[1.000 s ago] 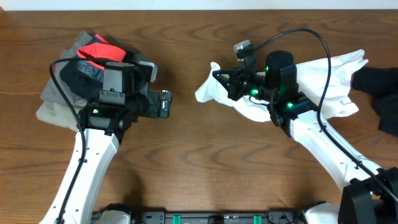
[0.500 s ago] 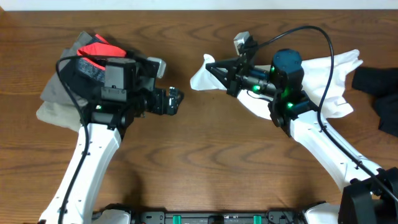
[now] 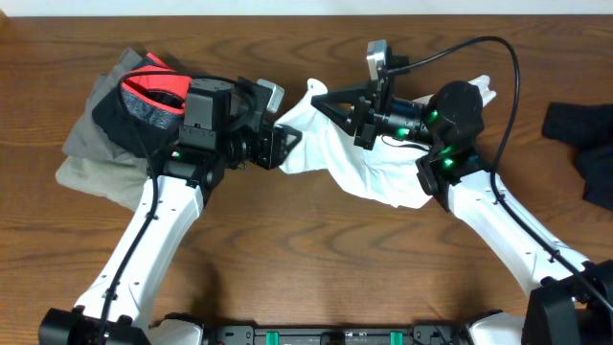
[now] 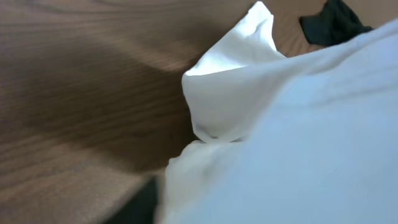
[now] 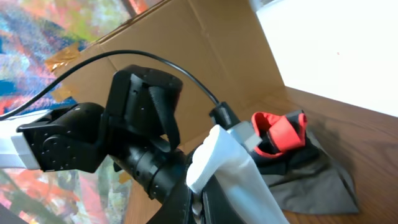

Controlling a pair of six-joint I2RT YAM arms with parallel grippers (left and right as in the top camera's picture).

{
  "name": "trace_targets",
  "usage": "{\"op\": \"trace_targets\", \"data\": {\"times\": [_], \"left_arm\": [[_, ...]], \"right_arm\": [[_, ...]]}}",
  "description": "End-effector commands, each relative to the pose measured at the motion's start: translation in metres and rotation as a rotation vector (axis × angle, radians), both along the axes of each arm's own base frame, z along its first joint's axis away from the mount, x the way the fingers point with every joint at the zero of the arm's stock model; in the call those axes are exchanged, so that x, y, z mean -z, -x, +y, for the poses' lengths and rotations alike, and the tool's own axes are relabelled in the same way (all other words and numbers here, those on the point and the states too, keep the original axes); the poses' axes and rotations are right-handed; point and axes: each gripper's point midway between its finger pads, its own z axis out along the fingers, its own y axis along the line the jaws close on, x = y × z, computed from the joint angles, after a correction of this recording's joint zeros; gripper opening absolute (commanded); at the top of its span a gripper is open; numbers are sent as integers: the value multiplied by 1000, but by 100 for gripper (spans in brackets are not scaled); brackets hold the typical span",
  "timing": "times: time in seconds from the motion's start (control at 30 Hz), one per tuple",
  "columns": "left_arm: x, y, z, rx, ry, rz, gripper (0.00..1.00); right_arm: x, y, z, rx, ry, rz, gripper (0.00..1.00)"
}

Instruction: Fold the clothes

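The white T-shirt [image 3: 369,163] was up off the wood at one end, bunched and stretched between the two sets of fingers in the middle of the table [image 3: 287,249], and the rest of it trailed back under the right arm and lay crumpled on the surface. The right gripper [image 3: 318,96] had it: jaws closed tight on a fold of the shirt's edge, and in the right wrist view the white cloth rose straight out from between those fingers [image 5: 186,205]. Just in front of them, nose to nose, sat the left gripper [image 3: 284,144], pressed right into the near corner of the shirt. Were its jaws clamped on the cloth or only part closed around it? The overhead view could not settle that, and the left wrist camera was no help, the right side of its view smothered in white fabric with no finger showing. Behind the left fingers, well out toward the table's far left, lay a heap of clothes [image 3: 101,153], grey underneath with a red-and-dark piece [image 3: 153,86] on top. Far behind the right fingers, at the table's right edge, a dark garment [image 3: 579,129] lay apart from the shirt. Past the left arm, the right wrist camera caught a cardboard box wall [image 5: 205,50].
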Motion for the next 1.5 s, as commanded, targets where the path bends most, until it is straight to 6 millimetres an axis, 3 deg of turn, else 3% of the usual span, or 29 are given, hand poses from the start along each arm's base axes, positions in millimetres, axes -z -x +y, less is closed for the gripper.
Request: {"op": "trace_targets", "data": {"times": [0.0,0.1,0.17,0.27,0.43,0.53,0.6,0.8,1.07,1.33,1.47], "left_arm": [[-2,3,-2,13,9,5,15],[-6,7,-1,12,9,6,11],[-15,7,1,6,12,-15,9],[-41,8,6,-7,28,-88,8],[-92,14,11,-25,69,-232,7],[-112,18,12,-37,100,-284,7],[-119,19,13,-41,107,-306,6],[-120,12,22,-100,72,-329,6],[-155,-3,23,-170,161,-431,6],[-201,-4,8,-173,319,-534,6],[-214,2,-3,-141,352,-569,6]], "right_arm": [[-6,-14,-17,71,-2,4,6],[14,-46,-42,238,41,75,8],[42,-72,-70,398,103,169,9],[91,-94,-114,614,248,303,9],[155,-87,-168,765,511,427,12],[178,-70,-178,738,597,506,31],[191,-56,-177,693,642,560,40],[226,2,-169,544,748,795,41],[217,57,-112,100,774,595,41],[219,72,-67,-24,841,395,39],[229,56,-67,91,941,361,44]]}}
